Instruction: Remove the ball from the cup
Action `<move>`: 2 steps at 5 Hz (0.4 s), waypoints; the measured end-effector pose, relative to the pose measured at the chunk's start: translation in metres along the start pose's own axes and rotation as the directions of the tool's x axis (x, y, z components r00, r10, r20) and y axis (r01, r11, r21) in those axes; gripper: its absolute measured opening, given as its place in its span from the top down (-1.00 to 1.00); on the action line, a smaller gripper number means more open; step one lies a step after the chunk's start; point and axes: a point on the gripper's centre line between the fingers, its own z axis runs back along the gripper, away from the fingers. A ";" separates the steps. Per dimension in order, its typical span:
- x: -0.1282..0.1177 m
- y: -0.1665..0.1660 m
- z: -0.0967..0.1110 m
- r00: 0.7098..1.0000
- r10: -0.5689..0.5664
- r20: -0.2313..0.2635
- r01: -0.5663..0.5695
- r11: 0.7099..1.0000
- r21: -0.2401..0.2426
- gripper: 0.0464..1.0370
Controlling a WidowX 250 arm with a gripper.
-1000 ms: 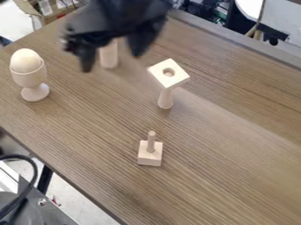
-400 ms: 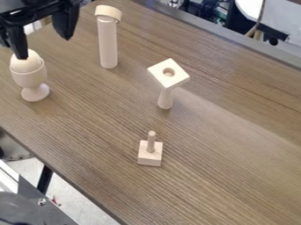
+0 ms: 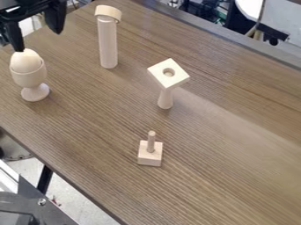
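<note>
Camera view shows us the gripper over the upper left edge of the bench, its 2 fingers parted wide and holding nothing. Over the last 1.0 s it has swung left, uncovering the ring on the tall post; since 0.4 s ago it has only shifted slightly farther up and left. The ball has not budged: it sits in the mouth of the upright cup, near that same edge, with its top exposed. For our task, that puts us at the approach, with grasp and lift both ahead. In view, 1 fingertip meets the ball's top, but we cannot tell whether they touch. We judge that the fingers need to come around the exposed part, 1 on each side, before we close them. If we descend off-centre, we could tip the narrow-stemmed cup; if we grip too low, we may lift cup and ball together.
</note>
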 end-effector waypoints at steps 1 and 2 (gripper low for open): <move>0.019 0.001 -0.001 1.000 0.027 0.006 -0.027 1.000 -0.005 -0.93; 0.030 0.006 -0.010 0.998 0.058 -0.013 -0.058 0.998 -0.004 -0.93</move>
